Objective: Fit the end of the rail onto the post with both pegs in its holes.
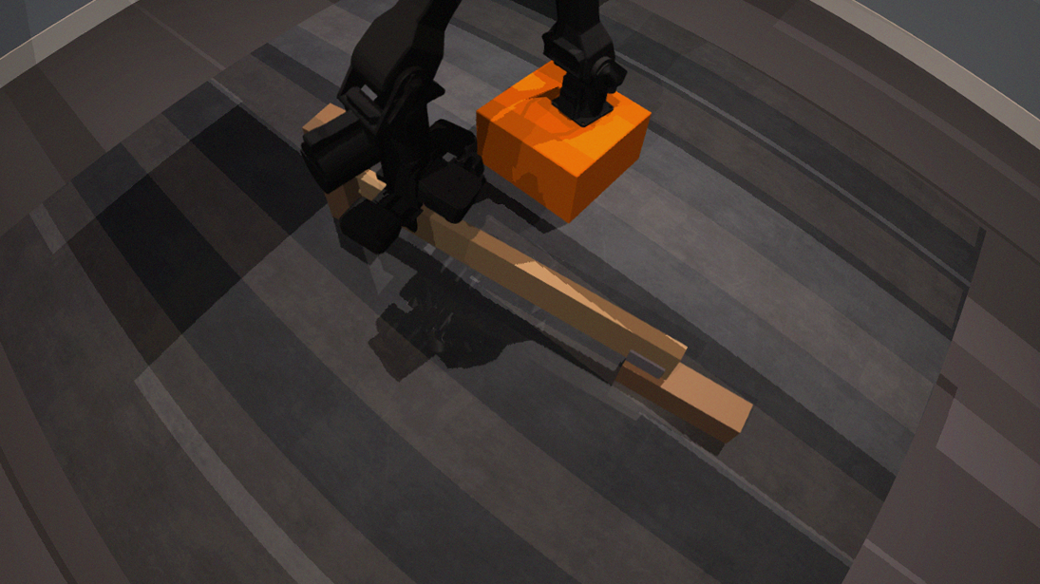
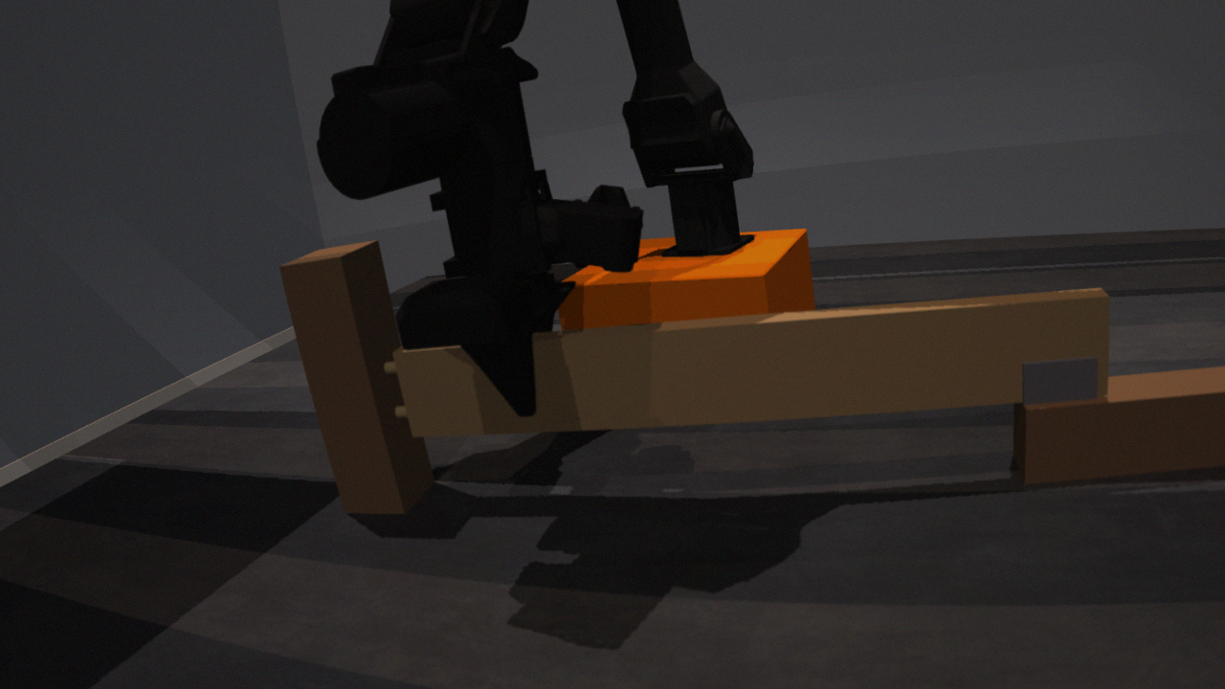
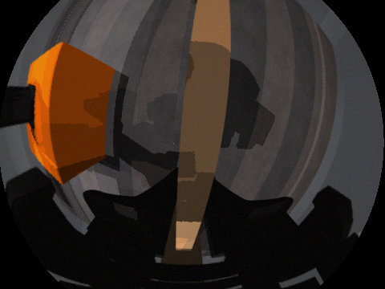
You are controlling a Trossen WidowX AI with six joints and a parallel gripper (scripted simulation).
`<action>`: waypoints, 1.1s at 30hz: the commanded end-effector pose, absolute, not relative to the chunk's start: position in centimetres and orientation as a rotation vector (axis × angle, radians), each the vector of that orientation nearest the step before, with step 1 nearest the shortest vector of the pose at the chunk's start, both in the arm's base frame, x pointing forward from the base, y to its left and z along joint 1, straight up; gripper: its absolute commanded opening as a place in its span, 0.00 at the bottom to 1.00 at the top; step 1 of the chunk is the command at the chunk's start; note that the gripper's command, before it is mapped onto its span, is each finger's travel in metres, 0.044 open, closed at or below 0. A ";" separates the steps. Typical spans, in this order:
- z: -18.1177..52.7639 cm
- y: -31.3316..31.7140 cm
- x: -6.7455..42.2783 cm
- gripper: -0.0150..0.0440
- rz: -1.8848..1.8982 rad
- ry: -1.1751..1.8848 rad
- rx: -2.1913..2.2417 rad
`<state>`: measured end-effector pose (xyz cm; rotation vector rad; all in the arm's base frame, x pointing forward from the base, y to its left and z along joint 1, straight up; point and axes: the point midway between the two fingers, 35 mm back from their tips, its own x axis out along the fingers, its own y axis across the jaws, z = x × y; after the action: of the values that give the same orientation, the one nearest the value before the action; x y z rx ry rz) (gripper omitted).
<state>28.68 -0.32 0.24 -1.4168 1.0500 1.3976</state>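
Observation:
The pale rail (image 1: 558, 286) (image 2: 770, 368) (image 3: 204, 100) is raised off the table and looks about level. Its far end sits in the grey bracket (image 1: 646, 363) (image 2: 1059, 380) on the low footboard block (image 1: 709, 400) (image 2: 1130, 436). My gripper (image 1: 409, 211) (image 2: 518, 377) (image 3: 189, 172) is shut on the rail near its post end, one finger on each side. The brown post (image 1: 331, 114) (image 2: 343, 385) stands just beyond that end. A narrow gap remains, where short lengths of the upper peg (image 2: 389, 366) and lower peg (image 2: 400, 411) show. Their tips are hidden at the rail's end.
The orange block (image 1: 562, 153) (image 2: 685, 300) (image 3: 76, 112) with the arm's base on it stands beside the rail, behind it in the exterior view. The upper arm reaches over from there to the post end.

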 end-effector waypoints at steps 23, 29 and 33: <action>0.5 -0.9 28.8 0.25 1.394 1.048 -1.417; 0.6 -0.8 28.7 0.25 1.394 1.048 -1.417; 0.6 -0.7 28.7 0.25 1.394 1.048 -1.417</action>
<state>28.64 -0.59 0.28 -1.4114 1.0447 1.4008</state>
